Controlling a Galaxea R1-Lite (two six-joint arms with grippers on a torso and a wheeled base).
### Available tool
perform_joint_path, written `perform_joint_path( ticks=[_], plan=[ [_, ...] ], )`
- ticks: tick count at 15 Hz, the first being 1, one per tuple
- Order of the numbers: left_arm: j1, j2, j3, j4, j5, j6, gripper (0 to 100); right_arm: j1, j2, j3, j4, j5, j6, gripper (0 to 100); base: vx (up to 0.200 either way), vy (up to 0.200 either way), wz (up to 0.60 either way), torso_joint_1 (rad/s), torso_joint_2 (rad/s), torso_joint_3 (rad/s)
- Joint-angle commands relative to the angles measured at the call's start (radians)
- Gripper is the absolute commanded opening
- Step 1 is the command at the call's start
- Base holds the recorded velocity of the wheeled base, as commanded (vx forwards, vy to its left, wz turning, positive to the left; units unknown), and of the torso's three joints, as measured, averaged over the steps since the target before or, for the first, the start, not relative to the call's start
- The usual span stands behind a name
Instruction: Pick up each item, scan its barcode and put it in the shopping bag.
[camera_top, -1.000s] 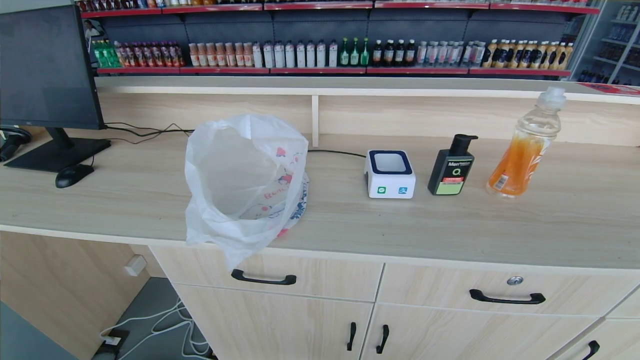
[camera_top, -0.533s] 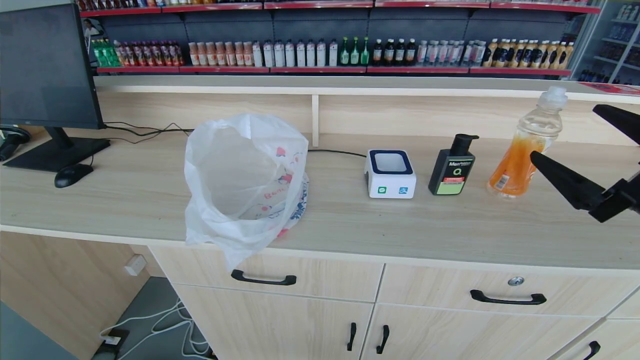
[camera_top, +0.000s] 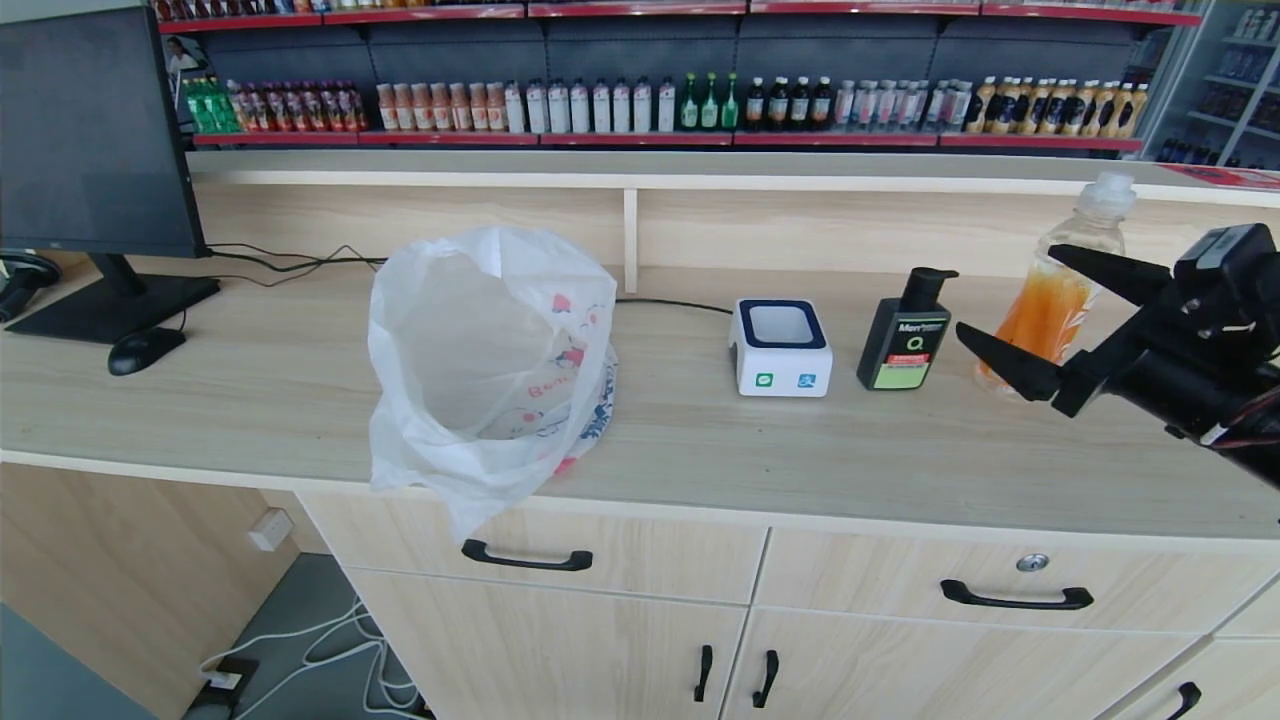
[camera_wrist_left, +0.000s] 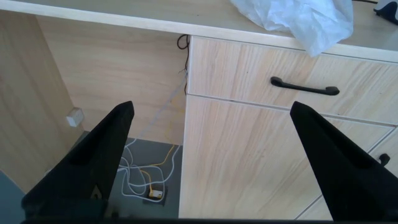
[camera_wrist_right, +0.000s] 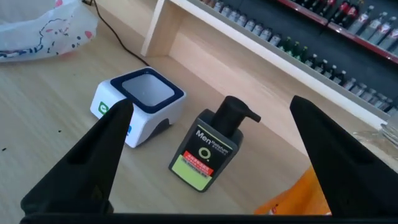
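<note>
Two sets of jaws stand spread wide, holding nothing. The right gripper (camera_top: 1005, 292) hovers over the right end of the desk (camera_top: 700, 440), covering part of the orange bottle (camera_top: 1040, 310); contact I cannot judge. That bottle stands upright, cap up, beside the upright pump bottle (camera_top: 903, 335) and scanner (camera_top: 780, 350). The left gripper (camera_wrist_left: 211, 109) hangs in front of the desk's front edge, near the shopping bag (camera_top: 490, 360).

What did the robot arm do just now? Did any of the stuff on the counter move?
The right end effector came in from the right, open and empty, toward the orange bottle. It took hold of nothing. The bag, scanner, pump bottle and orange bottle stayed put.
</note>
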Motion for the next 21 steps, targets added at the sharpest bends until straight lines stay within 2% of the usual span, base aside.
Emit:
perform_joint_path(
  ticks=[1,10,14,21],
  plan=[
    [0.0,0.001,0.0,-0.001,0.001,-0.001,100,0.006,0.09,-0.042,-0.001,0.0,-0.003,100,0.0,0.0,0.0,0.0,0.0,0.0],
    [0.0,0.001,0.0,-0.001,0.001,-0.001,100,0.04,0.206,-0.172,0.017,0.014,-0.084,100,0.0,0.0,0.0,0.0,0.0,0.0],
    [0.0,0.001,0.0,-0.001,0.001,-0.001,100,0.015,0.275,-0.24,0.019,0.014,-0.084,100,0.0,0.0,0.0,0.0,0.0,0.0],
    [0.0,0.001,0.0,-0.001,0.001,-0.001,100,0.02,0.278,-0.24,0.017,0.017,-0.083,100,0.0,0.0,0.0,0.0,0.0,0.0]
  ],
)
